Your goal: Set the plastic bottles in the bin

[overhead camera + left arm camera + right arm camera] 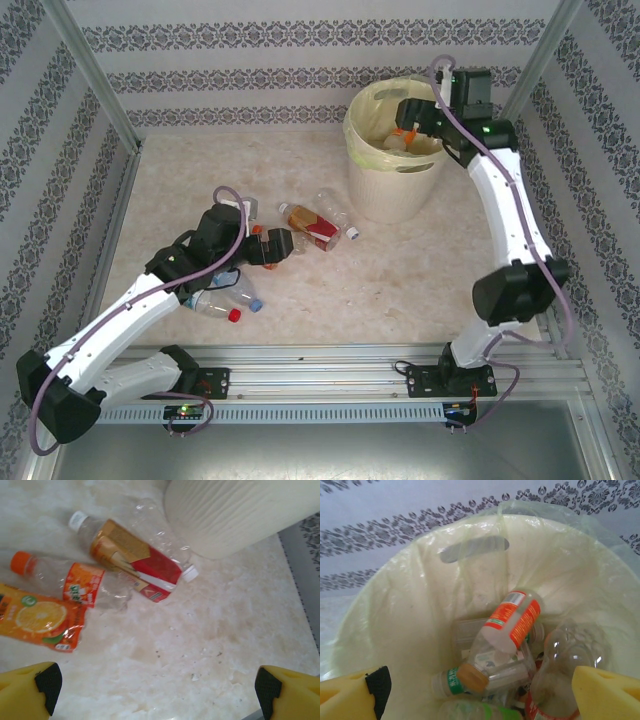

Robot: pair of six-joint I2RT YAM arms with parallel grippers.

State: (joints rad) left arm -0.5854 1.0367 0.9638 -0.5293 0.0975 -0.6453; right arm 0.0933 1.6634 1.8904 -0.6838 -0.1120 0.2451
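Red bottle (135,565) and orange bottle (82,582) lie on the table (200,645), touching, near the bin (395,190); more bottles are inside it. Prob light, crinkly, slippery, so grab across the labelled middle imo. Left gripper (160,685) is near them, fingers wide apart, empty. Right gripper (480,695) is over the bin, also apart.

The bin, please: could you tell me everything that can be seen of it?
The bin is a round, cream-white plastic wastebasket with a ribbed wall and a handle cut-out, lined with a pale yellow translucent bag folded over its rim. It stands upright, far right on the table, several plastic bottles lying inside. The open right hand hangs over its mouth.
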